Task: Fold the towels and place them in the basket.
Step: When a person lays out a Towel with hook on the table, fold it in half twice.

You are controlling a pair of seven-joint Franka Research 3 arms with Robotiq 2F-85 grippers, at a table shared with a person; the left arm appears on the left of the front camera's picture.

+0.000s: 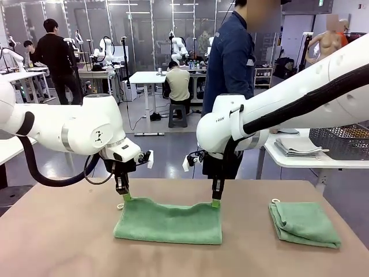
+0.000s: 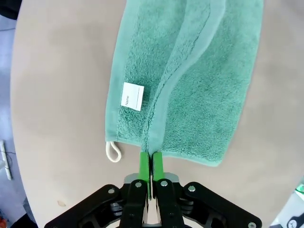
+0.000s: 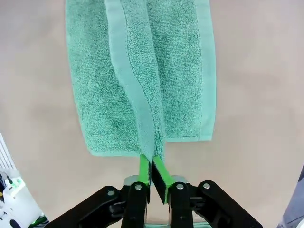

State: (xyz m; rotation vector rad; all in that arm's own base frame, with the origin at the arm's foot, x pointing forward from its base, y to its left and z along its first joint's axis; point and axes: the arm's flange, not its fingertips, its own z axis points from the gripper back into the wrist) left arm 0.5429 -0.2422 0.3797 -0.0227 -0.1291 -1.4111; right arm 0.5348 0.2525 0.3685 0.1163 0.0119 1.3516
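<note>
1. Towel [image 1: 167, 222] sits mid table [image 1: 57, 231], near edge flat, far edge lifted. It's soft, light, floppy terry that sags between holds, so the hem corners are the best place to pinch.
2. Left gripper [image 1: 125, 196] is clamped on the far-left hem corner, with the white loop [image 1: 120, 206] just beside it. Right gripper [image 1: 215, 202] is clamped on the far-right corner. Both are directly above the towel's back edge.
3. Second towel [image 1: 304, 224] is folded, to the right, well apart.
4. Basket [image 1: 340, 141] is on the side table [image 1: 300, 161] beyond, far right.

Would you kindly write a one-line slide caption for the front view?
Left claw and right claw pinch the raised edge of a green towel; a folded towel lies beside it.
</note>
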